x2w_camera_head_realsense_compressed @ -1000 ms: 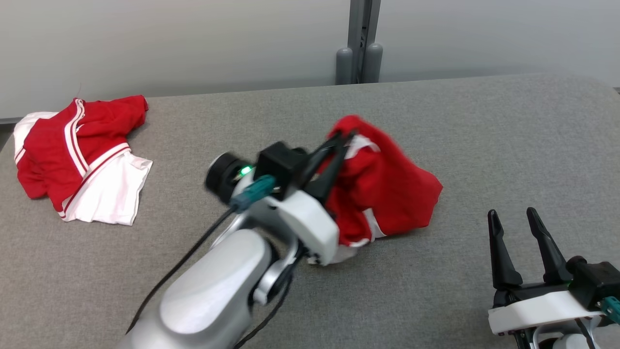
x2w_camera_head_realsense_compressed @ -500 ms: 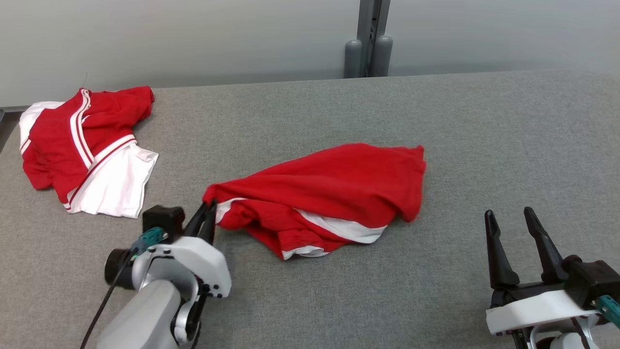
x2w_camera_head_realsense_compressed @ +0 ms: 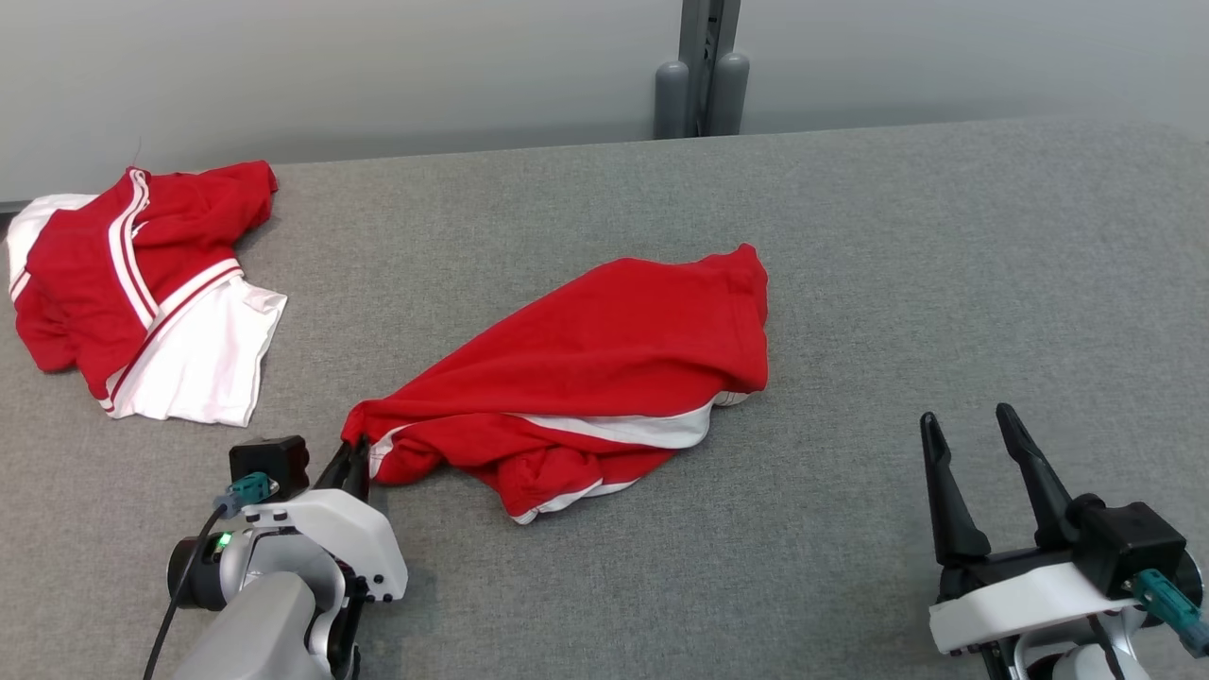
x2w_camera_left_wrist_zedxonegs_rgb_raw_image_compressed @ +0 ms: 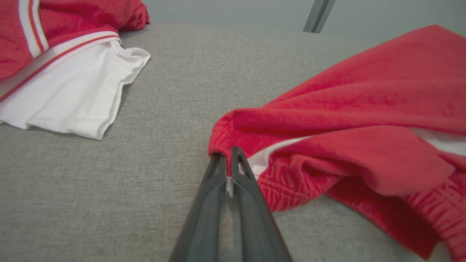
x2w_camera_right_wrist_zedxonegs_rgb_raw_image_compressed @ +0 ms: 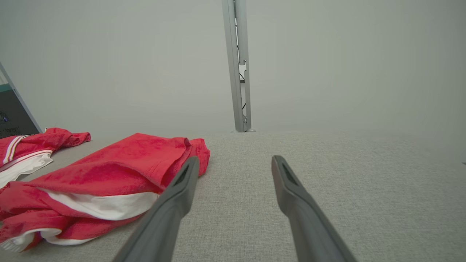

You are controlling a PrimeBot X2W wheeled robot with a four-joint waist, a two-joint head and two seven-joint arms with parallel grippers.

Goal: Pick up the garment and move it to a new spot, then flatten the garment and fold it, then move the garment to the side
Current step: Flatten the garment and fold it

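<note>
While left hand (x2w_camera_head_realsense_compressed: 356,451) clamps near corner of garment (x2w_camera_head_realsense_compressed: 614,349), right hand (x2w_camera_head_realsense_compressed: 968,416) gapes, well apart across grey table (x2w_camera_head_realsense_compressed: 850,444).

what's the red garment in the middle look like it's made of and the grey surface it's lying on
Red garment with white stripes: soft matte knit, likely cotton-like; it drapes in folds, slightly fuzzy. Grey table surface: seemingly woven fabric or felt covering, matte, fine flecked grain.
</note>
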